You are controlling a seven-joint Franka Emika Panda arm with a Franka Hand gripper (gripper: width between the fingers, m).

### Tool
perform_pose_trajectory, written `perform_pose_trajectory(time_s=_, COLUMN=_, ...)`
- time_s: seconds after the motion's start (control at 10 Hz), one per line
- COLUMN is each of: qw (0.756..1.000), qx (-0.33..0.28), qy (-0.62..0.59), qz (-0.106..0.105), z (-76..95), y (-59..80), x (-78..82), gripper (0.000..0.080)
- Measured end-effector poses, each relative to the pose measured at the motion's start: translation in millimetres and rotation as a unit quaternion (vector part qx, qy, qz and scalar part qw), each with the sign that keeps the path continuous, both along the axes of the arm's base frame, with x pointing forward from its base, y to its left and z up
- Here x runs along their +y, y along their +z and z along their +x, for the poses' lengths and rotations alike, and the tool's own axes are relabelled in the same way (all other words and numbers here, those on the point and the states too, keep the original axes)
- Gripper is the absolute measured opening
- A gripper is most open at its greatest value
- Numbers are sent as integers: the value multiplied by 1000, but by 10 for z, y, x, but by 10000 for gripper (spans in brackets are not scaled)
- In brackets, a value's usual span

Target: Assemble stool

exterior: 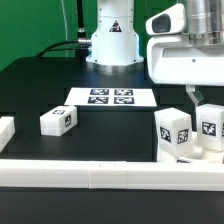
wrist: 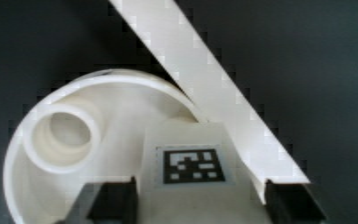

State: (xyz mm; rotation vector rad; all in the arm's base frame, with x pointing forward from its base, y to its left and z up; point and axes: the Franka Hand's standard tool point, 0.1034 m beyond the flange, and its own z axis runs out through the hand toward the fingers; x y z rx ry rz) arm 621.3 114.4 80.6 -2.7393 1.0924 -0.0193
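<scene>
The gripper (exterior: 197,108) is clamped on a stool leg (wrist: 194,162) at the round seat (wrist: 60,135), close against the border rail (exterior: 90,172) along the table's (exterior: 30,85) edge. A second leg (exterior: 58,120) lies amid open tabletop.

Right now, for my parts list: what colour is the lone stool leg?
The stool leg is white with a black-and-white marker tag; exterior view best.

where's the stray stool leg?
In the exterior view's left half, the stray leg lies between the marker board and the front border rail.
</scene>
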Motion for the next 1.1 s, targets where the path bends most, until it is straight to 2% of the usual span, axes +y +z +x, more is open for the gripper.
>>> perform_pose_trajectory(time_s=0.3, qw=995, qx=18, qy=-99, qz=16, z=2, y=1, x=5, gripper=344)
perform_pose_trajectory(time_s=0.6, qw=989, qx=26, qy=-144, qz=24, z=2, y=0, x=7, gripper=344)
perform_pose_trajectory(time_s=0.7, qw=990, qx=26, qy=-138, qz=24, z=0, y=0, x=15, gripper=522)
perform_pose_trajectory(time_s=0.8, qw=990, qx=25, qy=-133, qz=23, z=-1, y=2, x=17, gripper=522)
perform_pose_trajectory(time_s=0.9, qw=992, qx=22, qy=-120, qz=22, z=6, y=25, x=11, gripper=623)
perform_pose_trajectory(time_s=1.1, qw=995, qx=10, qy=-99, qz=22, z=46, y=126, x=-7, gripper=641)
